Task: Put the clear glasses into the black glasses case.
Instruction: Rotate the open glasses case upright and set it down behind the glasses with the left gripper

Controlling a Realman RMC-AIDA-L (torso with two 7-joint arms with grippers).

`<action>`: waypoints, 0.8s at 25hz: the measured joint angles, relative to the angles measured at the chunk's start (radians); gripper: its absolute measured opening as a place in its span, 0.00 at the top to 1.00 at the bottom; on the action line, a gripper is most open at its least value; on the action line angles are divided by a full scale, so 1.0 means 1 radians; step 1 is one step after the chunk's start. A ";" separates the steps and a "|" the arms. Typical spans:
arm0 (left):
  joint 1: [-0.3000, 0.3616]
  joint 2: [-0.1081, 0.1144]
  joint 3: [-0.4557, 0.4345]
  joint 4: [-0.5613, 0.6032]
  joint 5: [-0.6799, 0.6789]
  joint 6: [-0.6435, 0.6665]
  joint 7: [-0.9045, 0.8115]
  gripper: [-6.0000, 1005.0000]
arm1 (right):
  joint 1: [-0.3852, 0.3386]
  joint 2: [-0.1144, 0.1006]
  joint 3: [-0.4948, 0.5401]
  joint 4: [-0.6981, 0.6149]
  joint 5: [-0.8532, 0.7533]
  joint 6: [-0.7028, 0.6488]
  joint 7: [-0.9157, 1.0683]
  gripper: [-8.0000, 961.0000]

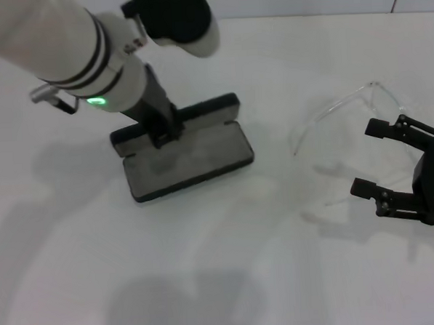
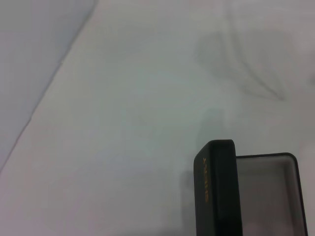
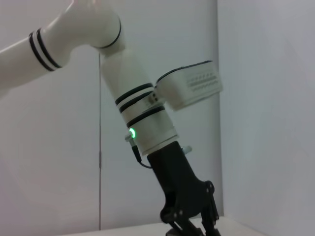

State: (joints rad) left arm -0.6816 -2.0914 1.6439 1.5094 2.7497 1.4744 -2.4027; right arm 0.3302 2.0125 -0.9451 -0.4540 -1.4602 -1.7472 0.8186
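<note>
The black glasses case [image 1: 191,160] is held open over the middle of the white table, grey lining up, its lid [image 1: 203,111] raised at the far side. My left gripper [image 1: 163,132] holds the case at the join of lid and tray. In the left wrist view the lid [image 2: 219,191] stands on edge with orange lettering, beside the grey lining [image 2: 268,191]. The clear glasses [image 1: 329,111] lie on the table to the right of the case. My right gripper [image 1: 372,158] is open just right of them, nothing held between its fingers.
The white table [image 1: 223,279] runs to a pale wall at the back. The left arm's white forearm [image 1: 88,60] slants over the table's left rear part. The right wrist view shows the left arm [image 3: 147,123] and its gripper [image 3: 189,221] against the wall.
</note>
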 joint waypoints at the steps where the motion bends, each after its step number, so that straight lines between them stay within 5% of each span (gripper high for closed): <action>1: 0.001 0.000 0.015 0.000 -0.015 -0.013 0.035 0.79 | -0.003 0.000 0.000 0.000 0.000 -0.001 0.000 0.09; 10: 0.008 -0.001 0.145 -0.036 -0.067 -0.173 0.207 0.78 | -0.029 0.000 0.013 0.001 0.000 -0.023 -0.002 0.09; 20: 0.005 -0.001 0.171 -0.065 -0.058 -0.223 0.206 0.78 | -0.047 0.001 0.038 0.013 0.001 -0.048 -0.018 0.09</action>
State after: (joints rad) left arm -0.6770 -2.0924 1.8148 1.4442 2.6920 1.2516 -2.1969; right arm 0.2831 2.0130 -0.9072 -0.4412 -1.4591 -1.7956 0.8010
